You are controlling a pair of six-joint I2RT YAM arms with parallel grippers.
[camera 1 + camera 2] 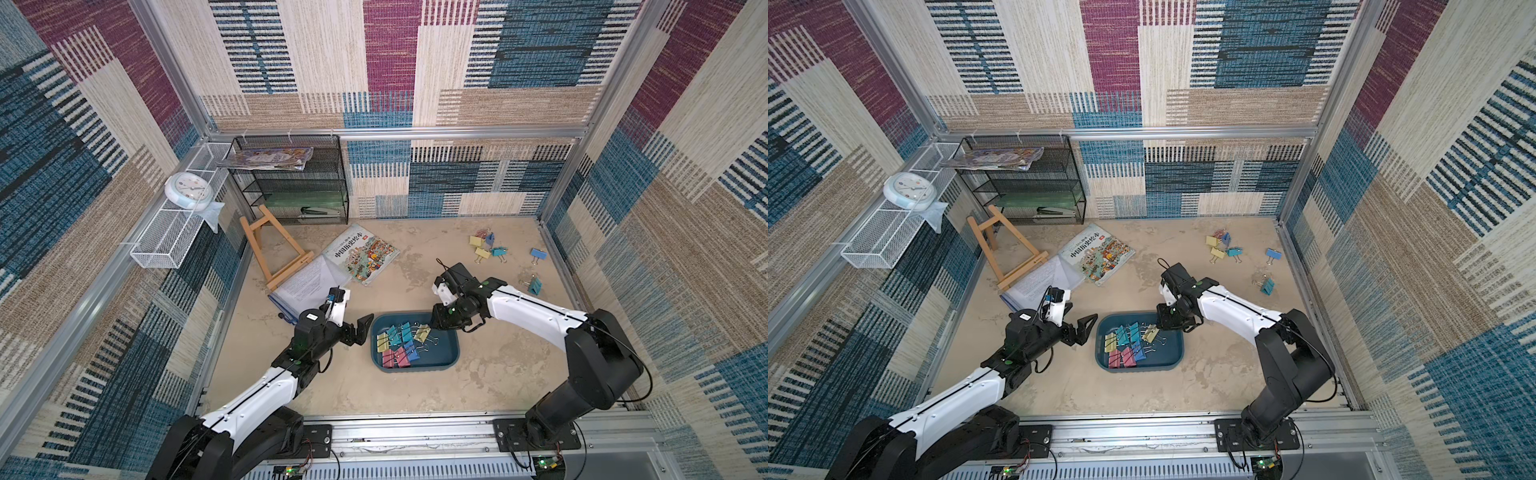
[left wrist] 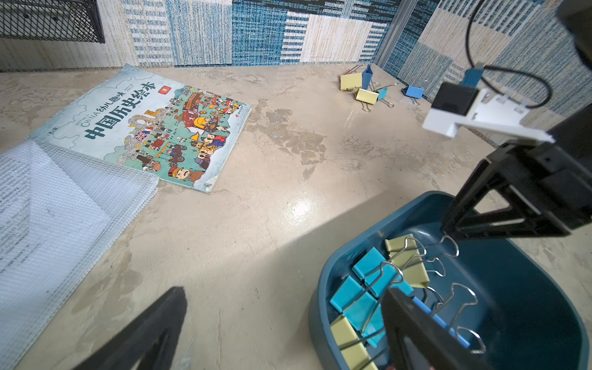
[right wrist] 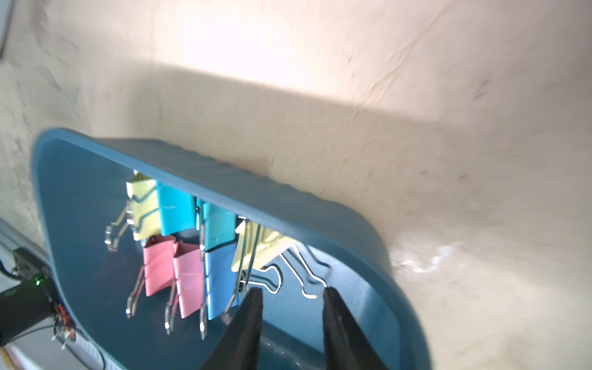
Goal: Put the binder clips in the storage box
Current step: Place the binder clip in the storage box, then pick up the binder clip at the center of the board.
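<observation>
The dark teal storage box [image 1: 442, 351] [image 1: 1169, 351] lies at the front middle and holds several binder clips [image 1: 397, 345] [image 1: 1125, 345] in yellow, teal, blue and pink. My right gripper [image 1: 437, 322] [image 3: 290, 291] hangs over the box's far right corner. It is open and holds nothing. A yellow clip [image 3: 256, 246] [image 1: 422, 332] lies just beyond its tips. My left gripper [image 1: 359, 329] [image 2: 285, 291] stands wide open and empty at the box's left rim [image 2: 315, 307]. More clips lie loose at the far right: a cluster [image 1: 486, 247] [image 2: 362, 86], a blue one [image 1: 538, 254] and a teal one [image 1: 535, 284].
A picture book [image 1: 361, 255], a mesh document pouch [image 1: 303, 286] and a wooden easel [image 1: 274, 253] lie at the back left. Behind them stands a black mesh rack [image 1: 291, 178]. A white wire basket [image 1: 166, 241] with a clock [image 1: 188, 190] hangs on the left wall.
</observation>
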